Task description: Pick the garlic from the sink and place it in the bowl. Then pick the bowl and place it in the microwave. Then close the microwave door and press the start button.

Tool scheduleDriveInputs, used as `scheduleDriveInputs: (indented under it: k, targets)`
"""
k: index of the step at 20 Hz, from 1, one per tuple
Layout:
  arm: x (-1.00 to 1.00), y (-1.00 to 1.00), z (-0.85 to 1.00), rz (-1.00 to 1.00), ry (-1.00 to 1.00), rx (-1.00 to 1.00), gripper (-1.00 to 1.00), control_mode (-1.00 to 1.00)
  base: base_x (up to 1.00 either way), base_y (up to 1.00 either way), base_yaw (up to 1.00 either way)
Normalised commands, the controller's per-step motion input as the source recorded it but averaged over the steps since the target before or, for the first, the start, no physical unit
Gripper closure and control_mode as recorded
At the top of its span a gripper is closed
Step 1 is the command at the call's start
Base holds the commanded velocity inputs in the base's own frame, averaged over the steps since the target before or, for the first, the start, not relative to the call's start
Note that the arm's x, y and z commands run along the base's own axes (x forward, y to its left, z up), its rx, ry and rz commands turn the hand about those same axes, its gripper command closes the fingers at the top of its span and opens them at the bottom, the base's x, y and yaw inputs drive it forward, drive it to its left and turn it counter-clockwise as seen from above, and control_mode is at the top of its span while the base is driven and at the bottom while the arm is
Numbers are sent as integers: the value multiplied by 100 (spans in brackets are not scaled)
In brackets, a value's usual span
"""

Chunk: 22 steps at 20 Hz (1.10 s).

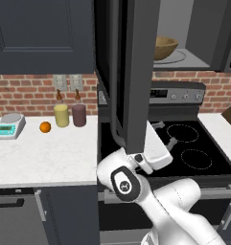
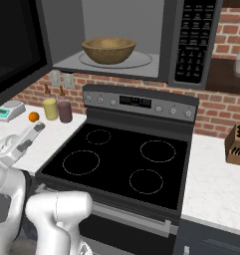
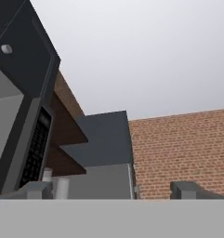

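Note:
The tan wooden bowl (image 1: 164,47) (image 2: 108,50) sits on the glass turntable inside the open microwave (image 2: 191,40) (image 3: 20,93) above the stove. The garlic is hidden from these angles, and the sink is out of view. The microwave door (image 1: 136,72) (image 2: 17,45) stands swung wide open towards me, edge-on in the left base view. My gripper (image 1: 166,135) (image 2: 34,133) (image 3: 113,190) hovers below the door's lower edge, over the stove's front left corner. It points up and to the right, open, with nothing between its fingers.
The black stove (image 2: 121,159) with four burner rings lies under the microwave. On the left counter stand a yellow jar (image 1: 61,115), a purple jar (image 1: 79,115), a small orange fruit (image 1: 45,127) and a kitchen scale (image 1: 9,125). A knife block (image 2: 237,144) stands at the right.

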Motion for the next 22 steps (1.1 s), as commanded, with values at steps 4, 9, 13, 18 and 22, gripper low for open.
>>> scheduleDriveInputs:
  k: [4,9,13,18,22]
  targets:
    - [-13,74,17,7,0,0,-100,-100,0,0,0]
    - [-1,85,11,8,0,0,-100,-100,0,0,0]
    - [0,83,13,8,1,0,-100,-100,0,0,0]
    - [0,72,15,10,1,0,-100,-100,0,0,0]
    - [0,51,24,13,0,4,-100,-100,0,0,0]
